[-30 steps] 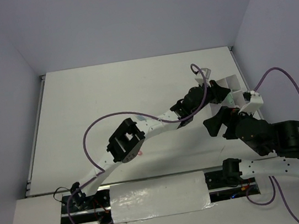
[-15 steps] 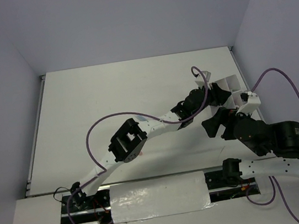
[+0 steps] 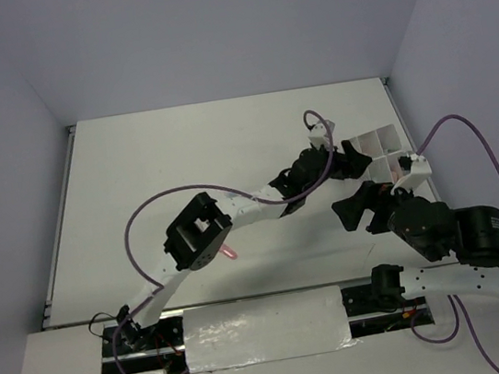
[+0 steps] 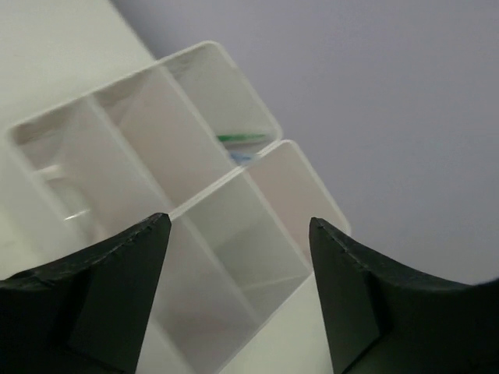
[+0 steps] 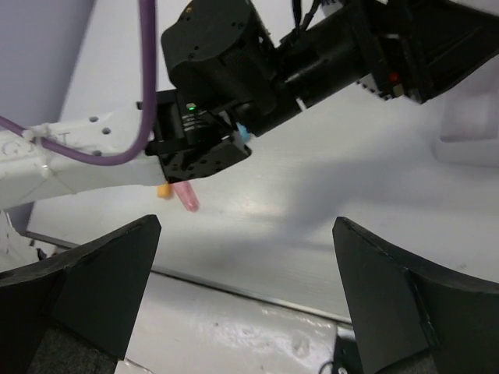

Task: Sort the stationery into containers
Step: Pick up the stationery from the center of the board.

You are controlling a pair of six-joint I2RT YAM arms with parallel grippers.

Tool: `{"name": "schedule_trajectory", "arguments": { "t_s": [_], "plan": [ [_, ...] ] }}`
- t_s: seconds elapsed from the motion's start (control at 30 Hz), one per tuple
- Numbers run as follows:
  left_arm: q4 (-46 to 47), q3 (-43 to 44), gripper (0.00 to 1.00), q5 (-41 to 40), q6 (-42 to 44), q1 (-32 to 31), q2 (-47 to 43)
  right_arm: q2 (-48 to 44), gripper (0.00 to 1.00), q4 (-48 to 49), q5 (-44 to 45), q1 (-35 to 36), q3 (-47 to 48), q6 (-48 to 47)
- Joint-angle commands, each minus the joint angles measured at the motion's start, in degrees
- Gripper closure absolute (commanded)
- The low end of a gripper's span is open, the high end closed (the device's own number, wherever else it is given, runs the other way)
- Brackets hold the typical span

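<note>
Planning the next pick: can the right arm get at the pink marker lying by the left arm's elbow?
Probably not cleanly. The right claw is open with nothing between it and the pink marker, but the left arm's elbow hangs right over the marker, crowding any grasp from above.

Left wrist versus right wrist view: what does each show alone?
Left wrist only: the tray from inside, a green item and a blue item in a far cell, framed by the open, empty left gripper. Right wrist only: a pink marker and an orange piece on the table by the left arm, past the open right gripper. Both: the tray, though only a blurred edge in the right wrist view.
</note>
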Motion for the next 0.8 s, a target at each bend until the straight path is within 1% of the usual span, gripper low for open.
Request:
{"name": "schedule_trajectory", "arguments": {
  "t_s": [0.0, 0.03, 0.07, 0.1, 0.13, 0.17, 0.2, 0.23, 0.27, 0.3, 0.33, 0.37, 0.4, 0.43, 0.47, 0.5, 0.53, 0.57, 0.6, 0.63, 0.7, 0.77],
  "plan": [
    [-0.15, -7.26, 0.11, -4.84, 3.87, 3.89, -16.75, -2.24, 0.00, 12.45, -0.52, -0.02, -3.78, -8.36],
    [-2.52, -9.04, 0.08, -6.61, 4.66, 4.51, -19.94, -2.25, 0.00, 15.03, -1.40, -0.10, -5.11, -10.65],
    [-9.50, -10.80, 0.05, -8.55, 5.36, 5.30, -22.84, -1.55, 0.00, 18.18, -2.28, -0.11, -6.34, -15.98],
    [-13.92, -13.34, 0.03, -10.30, 5.37, 7.22, -25.83, -0.50, 0.00, 23.18, -3.24, -0.19, -8.35, -17.86],
    [-18.84, -14.24, 0.02, -13.45, 4.06, 8.46, -31.08, 3.34, 0.00, 24.79, -4.47, -0.37, -8.81, -19.09],
    [-29.77, -15.81, 0.01, -14.62, 2.92, 10.04, -33.39, 5.82, 0.00, 25.94, -4.92, -0.46, -8.73, -21.11],
    [-35.18, -16.79, 0.01, -15.32, 1.86, 13.62, -35.85, 8.02, 0.00, 28.65, -5.18, -0.89, -8.38, -22.35],
    [-40.72, -17.84, 0.01, -15.94, 0.72, 15.48, -40.40, 12.30, 0.00, 30.68, -5.71, -1.33, -8.37, -23.75],
    [-48.61, -21.33, 0.01, -16.38, -0.51, 19.07, -42.71, 14.43, 0.00, 36.35, -9.89, -2.55, -9.24, -27.51],
    [-51.47, -23.54, 0.01, -17.17, -0.52, 20.67, -47.95, 16.28, 0.00, 39.37, -14.54, -8.05, -9.69, -29.28],
    [-53.85, -25.56, 0.01, -18.13, -0.34, 21.99, -50.79, 20.56, 0.00, 42.01, -20.86, -12.45, -10.30, -30.26],
    [-56.22, -27.76, 0.01, -20.41, 0.35, 23.31, -53.34, 22.95, 0.00, 45.25, -34.32, -15.98, -11.00, -32.01],
    [-62.51, -30.39, 0.01, -21.39, 0.36, 25.50, -58.07, 25.59, 0.00, 49.46, -38.02, -18.01, -11.53, -33.16],
    [-65.44, -31.46, 0.01, -22.27, 0.97, 26.39, -60.55, 32.66, 0.00, 50.03, -40.06, -18.21, -10.49, -34.82],
    [-67.74, -32.60, 0.01, -23.93, 1.50, 27.10, -62.66, 37.08, 0.00, 49.42, -41.99, -18.12, -8.74, -37.62],
    [-70.11, -34.62, 0.01, -24.82, 1.76, 27.80, -67.12, 41.48, 0.00, 46.02, -44.10, -17.69, -3.50, -38.43],
    [-73.44, -35.59, 0.01, -25.43, 2.64, 28.15, -69.43, 50.31, 0.04, 44.69, -44.21, -16.64, -0.84, -39.05],
    [-74.43, -37.95, 0.01, -25.18, 3.43, 28.33, -71.54, 54.58, 0.07, 43.45, -44.04, -15.76, 1.36, -40.54],
    [-75.05, -39.11, 0.01, -24.91, 4.22, 28.68, -75.65, 58.01, 0.08, 41.79, -42.82, -14.97, 5.30, -41.07],
    [-76.79, -39.90, 0.01, -24.83, 5.10, 28.86, -77.52, 63.96, 0.13, 41.25, -42.89, -14.00, 6.90, -41.77],
    [-78.56, -42.10, 0.01, -25.26, 7.99, 29.12, -82.17, 68.05, 0.16, 41.24, -43.07, -11.98, 9.37, -43.27],
    [-81.28, -43.51, 0.01, -26.31, 11.07, 29.21, -84.47, 71.40, 0.17, 42.47, -44.11, -11.36, 9.73, -43.28]
  ]
}}
